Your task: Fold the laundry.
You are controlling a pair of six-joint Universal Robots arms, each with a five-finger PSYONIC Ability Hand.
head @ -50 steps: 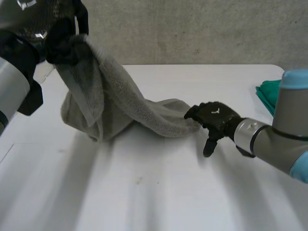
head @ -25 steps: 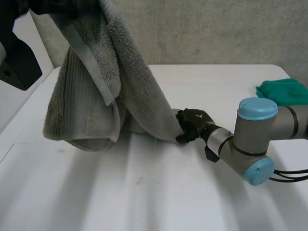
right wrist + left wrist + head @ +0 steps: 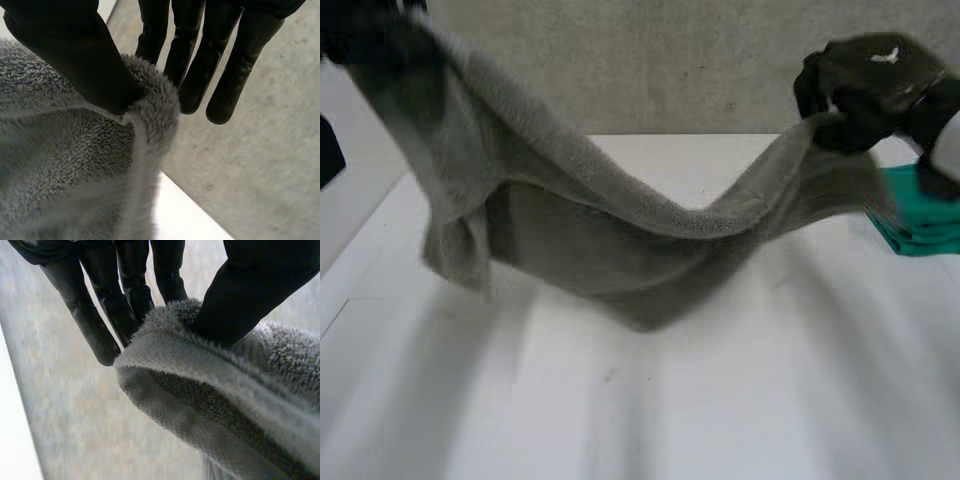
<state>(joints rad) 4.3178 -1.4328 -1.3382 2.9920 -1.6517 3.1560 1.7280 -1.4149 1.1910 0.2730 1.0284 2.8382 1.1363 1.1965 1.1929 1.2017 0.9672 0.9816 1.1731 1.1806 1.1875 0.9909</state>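
Head view shows the grey towel [image 3: 620,250] slung between my raised hands, sagging low over the white surface [image 3: 740,400], the fingers [image 3: 132,290] and thumb of my left hand [image 3: 360,30] pinching one end and those of my right hand [image 3: 865,80] pinching the other, near a green cloth [image 3: 925,215].

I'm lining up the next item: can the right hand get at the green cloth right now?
Probably not yet: the right hand is pinching a corner of the grey towel, held aloft. The green cloth lies close beneath it, and the path is otherwise free.
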